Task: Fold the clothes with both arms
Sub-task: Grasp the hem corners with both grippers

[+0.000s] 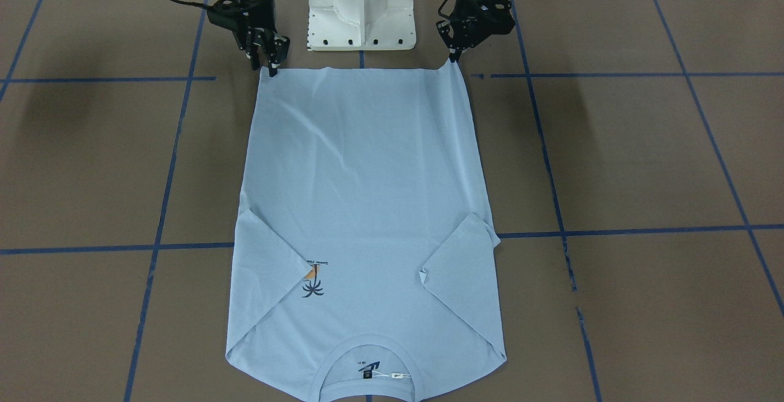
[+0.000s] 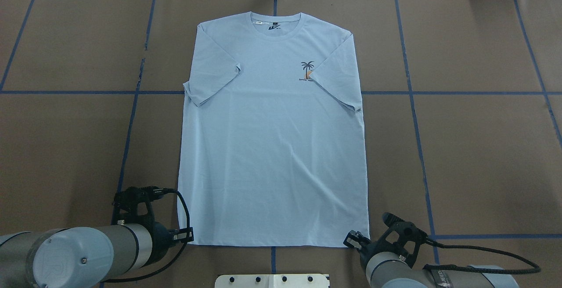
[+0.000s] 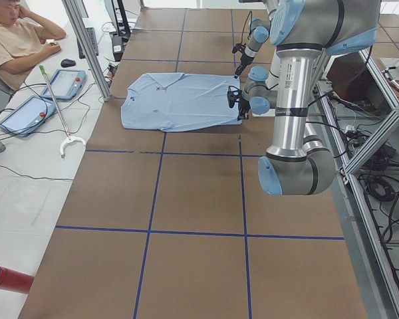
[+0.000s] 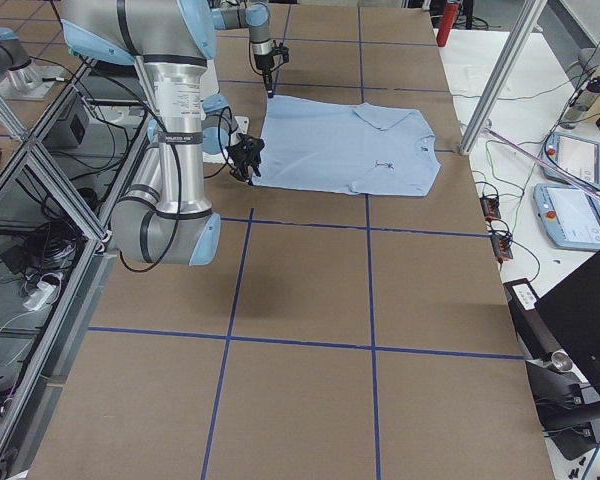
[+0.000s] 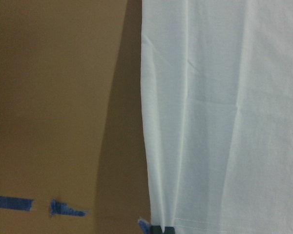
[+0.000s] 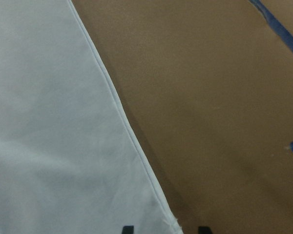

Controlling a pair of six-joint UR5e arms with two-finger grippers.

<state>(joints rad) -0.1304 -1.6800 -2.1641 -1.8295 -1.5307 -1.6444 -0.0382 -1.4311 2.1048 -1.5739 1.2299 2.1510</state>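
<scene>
Overhead exterior: T-shirt (image 2: 272, 147) laid flat on table (image 2: 461, 147), collar at 12 o'clock, hem at 6. Hem corner at 7 o'clock pinched by left gripper (image 1: 454, 56); 5 o'clock corner straddled by right gripper (image 1: 268, 66), jaws apart. Risk judged: right corner missed, hem lifted lopsided, fold skewed.

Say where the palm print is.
Overhead view: the palm print sits on the T-shirt, right of centre, below the collar, beside the folded sleeve.
</scene>
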